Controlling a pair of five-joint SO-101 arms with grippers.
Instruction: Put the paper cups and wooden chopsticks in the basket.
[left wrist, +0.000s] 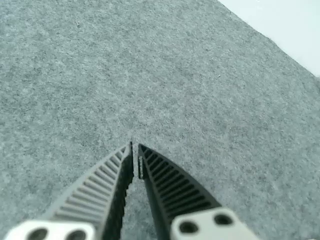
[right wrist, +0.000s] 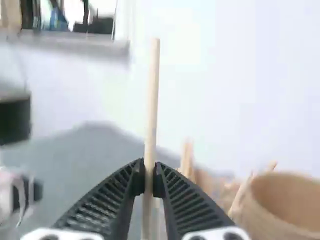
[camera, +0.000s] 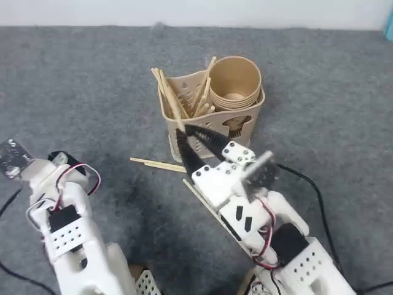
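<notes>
Prob. lab bench, grey felt mat (camera: 73,80), plain white wall (camera: 184,11)

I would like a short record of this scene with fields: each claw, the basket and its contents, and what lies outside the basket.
left claw: shut, holding nothing, above the grey mat
right claw: shut on the held chopstick, close to the basket
basket: holds stacked paper cups and several upright chopsticks
outside the basket: first loose chopstick on the mat in front of the basket; second loose chopstick partly under the right arm
</notes>
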